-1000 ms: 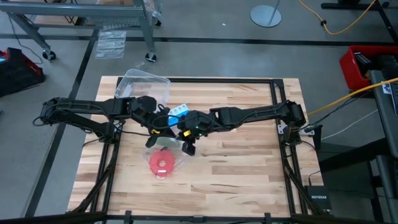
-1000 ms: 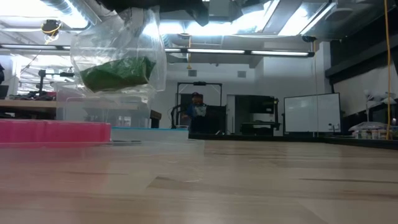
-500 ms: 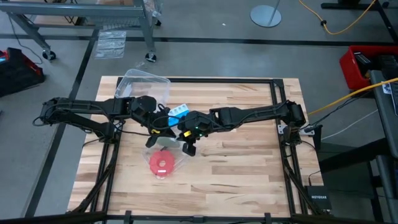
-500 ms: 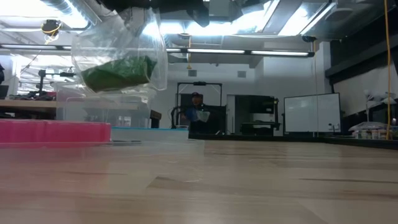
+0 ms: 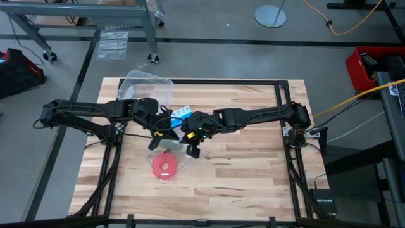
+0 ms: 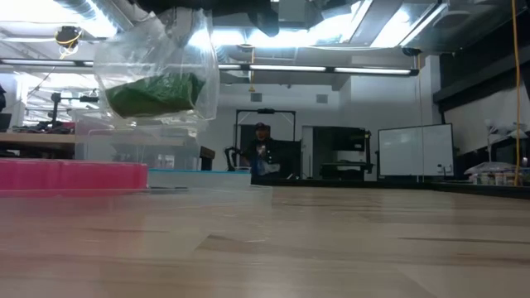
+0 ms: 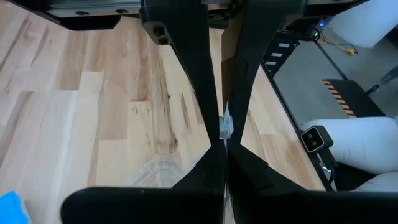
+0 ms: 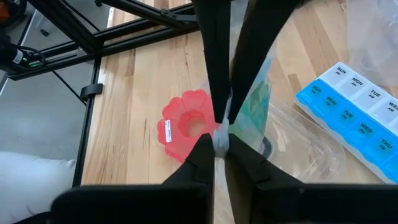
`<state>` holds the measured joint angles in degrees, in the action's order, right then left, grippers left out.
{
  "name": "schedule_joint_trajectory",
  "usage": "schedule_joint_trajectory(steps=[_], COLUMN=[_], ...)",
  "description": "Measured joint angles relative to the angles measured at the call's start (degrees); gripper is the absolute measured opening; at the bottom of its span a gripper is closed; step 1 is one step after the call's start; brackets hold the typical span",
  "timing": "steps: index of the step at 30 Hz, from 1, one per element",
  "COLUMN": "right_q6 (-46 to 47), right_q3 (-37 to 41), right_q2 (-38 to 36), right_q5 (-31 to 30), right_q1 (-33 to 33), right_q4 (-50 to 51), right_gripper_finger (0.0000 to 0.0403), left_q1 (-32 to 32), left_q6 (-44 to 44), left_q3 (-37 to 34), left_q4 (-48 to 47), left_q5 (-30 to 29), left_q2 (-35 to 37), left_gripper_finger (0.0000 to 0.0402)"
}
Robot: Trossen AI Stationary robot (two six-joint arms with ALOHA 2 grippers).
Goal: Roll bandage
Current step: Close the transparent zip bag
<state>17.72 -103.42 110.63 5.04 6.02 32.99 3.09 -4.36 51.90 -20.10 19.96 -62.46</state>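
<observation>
bandage [image 6: 156, 93] in clear bag [image 6: 157, 62], between both pinching grippers

The table [image 5: 253, 158] is pale wood in butcher-block strips, smooth with a soft satin sheen and visible grain. Above it hangs a bag [image 6: 157, 70] of thin clear plastic film, glossy and crinkled, with light glinting along its folds. Inside it the bandage [image 6: 153, 95] is dark green cloth, matt and soft-looking. The red disc [image 5: 164, 166] is smooth moulded plastic with a slight shine and scalloped edges. The pill box [image 8: 351, 109] is translucent blue plastic with glossy lids. At the far left, the container [image 5: 145, 87] is clear rigid plastic. The left gripper [image 7: 224, 134] and right gripper [image 8: 221, 140] have matt black plastic-looking fingers.
</observation>
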Motion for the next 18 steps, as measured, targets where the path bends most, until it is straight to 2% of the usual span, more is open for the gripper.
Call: schedule_joint_trajectory(steps=[7,18], right_q6=[0.1,-0.05], right_q3=[-0.07,0.02], right_q2=[0.0,0.0], right_q5=[0.06,0.47], right_q1=[0.0,0.02], right_q4=[1.23,1.27], right_gripper_finger=[0.002,0.002], left_q1=[0.0,-0.06], left_q6=[-0.2,0.54], left_q3=[0.0,0.04], left_q4=[0.06,0.33], left_q5=[-2.18,-2.09], left_q2=[2.41,3.8], left_gripper_finger=[0.0,0.0])
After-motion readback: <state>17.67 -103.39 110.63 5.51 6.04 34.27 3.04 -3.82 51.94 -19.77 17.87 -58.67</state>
